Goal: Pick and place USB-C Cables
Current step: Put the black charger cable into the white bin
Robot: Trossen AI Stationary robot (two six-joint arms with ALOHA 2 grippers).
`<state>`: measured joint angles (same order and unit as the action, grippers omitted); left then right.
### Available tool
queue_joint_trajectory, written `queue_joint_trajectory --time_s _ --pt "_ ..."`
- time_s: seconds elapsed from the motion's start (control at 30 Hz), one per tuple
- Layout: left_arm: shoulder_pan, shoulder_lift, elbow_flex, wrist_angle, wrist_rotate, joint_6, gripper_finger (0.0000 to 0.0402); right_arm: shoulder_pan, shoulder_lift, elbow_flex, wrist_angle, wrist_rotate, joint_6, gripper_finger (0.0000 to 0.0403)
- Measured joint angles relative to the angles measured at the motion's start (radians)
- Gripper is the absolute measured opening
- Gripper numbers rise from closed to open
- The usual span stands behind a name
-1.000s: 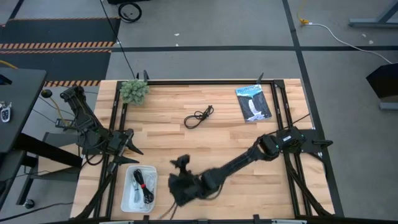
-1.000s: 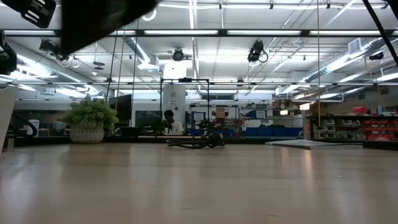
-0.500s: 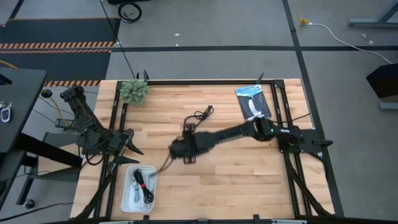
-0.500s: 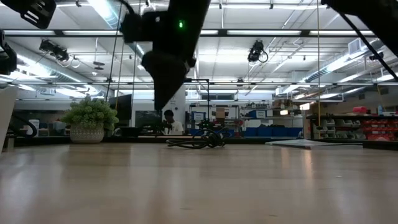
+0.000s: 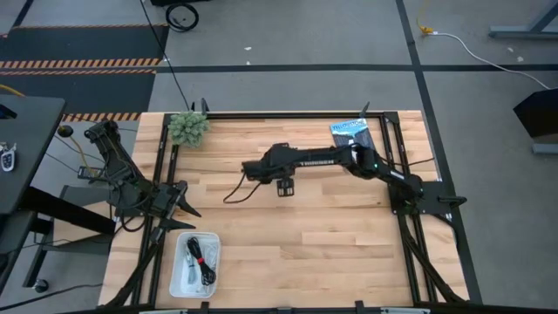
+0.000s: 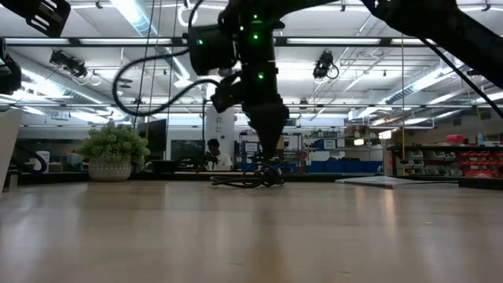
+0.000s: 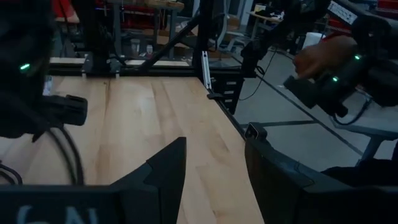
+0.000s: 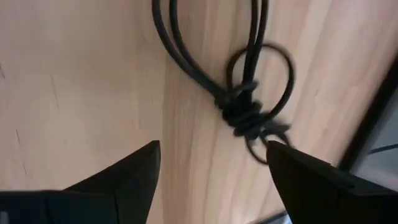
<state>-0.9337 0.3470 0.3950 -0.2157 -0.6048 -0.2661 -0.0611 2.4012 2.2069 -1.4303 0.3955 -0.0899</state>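
Note:
A black coiled USB-C cable [image 8: 239, 109], bound by a tie at its middle, lies flat on the wooden table; the low view shows the cable [image 6: 247, 180] far back at the table's middle. My right gripper [image 8: 213, 155] hangs over it, pointing down, open, a finger on each side and clear of it; the low view has the right gripper [image 6: 269, 149] just above the coil. In the high view the right arm [image 5: 314, 160] covers this cable. More cables [image 5: 202, 257] lie in a white tray [image 5: 185, 272]. My left gripper [image 7: 214, 155] waits open at the table's left edge.
A blue-and-white flat packet [image 5: 356, 144] lies at the far right of the table. A small potted plant [image 5: 187, 128] stands at the far left corner. The white tray sits near the near-left edge. Bare wood spreads between tray and cable.
My right arm has swung from beside the white tray at the near edge toward the far edge and slightly right. It now stands over the black cable in the table's middle, gripper pointing down. The cable has stayed put.

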Motion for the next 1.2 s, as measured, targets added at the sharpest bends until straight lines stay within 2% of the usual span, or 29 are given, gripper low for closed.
queue_joint_trajectory --time_s 0.1,0.27,0.53,0.77,0.9,1.2 --pt "0.0 0.0 0.0 0.0 0.0 0.023 0.0172 -0.035 0.0 0.0 -0.013 -0.029 -0.002 0.0306" --pt "0.0 0.0 0.0 0.0 0.0 0.025 0.0172 -0.08 0.0 -0.006 0.014 -0.023 -0.099 0.0306" --pt "0.0 0.0 0.0 -0.008 0.0 0.023 0.0172 -0.126 0.004 -0.126 0.098 -0.03 -0.219 0.0291" --pt "0.0 0.0 0.0 -0.015 0.0 0.025 0.0172 -0.129 0.001 -0.204 0.249 -0.023 -0.231 0.0275" --pt "0.0 0.0 0.0 -0.015 0.0 0.026 0.0172 -0.117 -0.002 -0.218 0.283 -0.01 -0.276 0.0236" --pt "0.0 0.0 0.0 -0.015 0.0 0.024 0.0172 -0.047 0.002 -0.217 0.315 0.011 -0.24 0.0108"
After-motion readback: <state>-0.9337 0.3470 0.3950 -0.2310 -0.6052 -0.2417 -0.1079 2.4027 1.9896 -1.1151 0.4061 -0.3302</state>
